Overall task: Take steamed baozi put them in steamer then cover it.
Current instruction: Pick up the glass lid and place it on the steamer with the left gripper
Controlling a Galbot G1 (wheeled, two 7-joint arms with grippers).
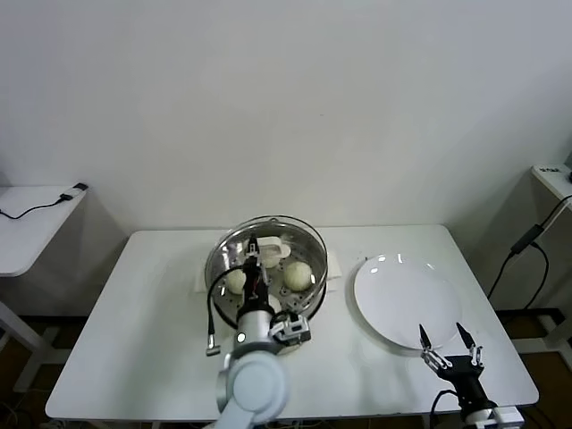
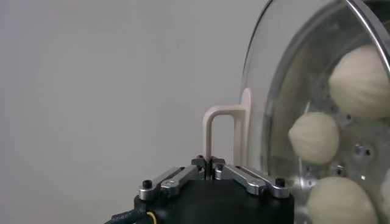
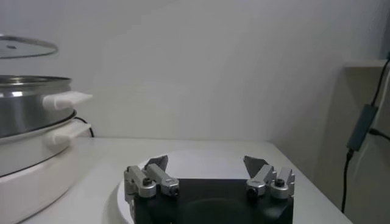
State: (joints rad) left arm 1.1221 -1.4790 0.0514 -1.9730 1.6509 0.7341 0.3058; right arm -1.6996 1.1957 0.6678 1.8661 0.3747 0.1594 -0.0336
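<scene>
A: At the centre of the white table (image 1: 134,322), what is installed, and in what material?

B: The steamer (image 1: 223,304): a round, shiny stainless-steel pot on a white base with side handles. Above it, apart from the rim in the right wrist view, is the cover (image 1: 299,234), a round clear glass disc with a metal rim. Its cream-white rectangular handle (image 2: 224,131) has its long axis across the line from the left gripper to the pot.

A: State of the left gripper (image 1: 253,246)?

B: Clenched on that handle, above the pot's centre.

A: Contents?

B: Steamed baozi (image 1: 298,276), pleated cream-white rounds on the perforated tray; one at 3 o'clock of the gripper, another at 9 o'clock.

A: And at 3 o'clock of the steamer?

B: A flat, round white plate (image 1: 393,295). The right gripper (image 1: 444,338) hangs at its 6 o'clock edge, jaws released, grasping nothing.
</scene>
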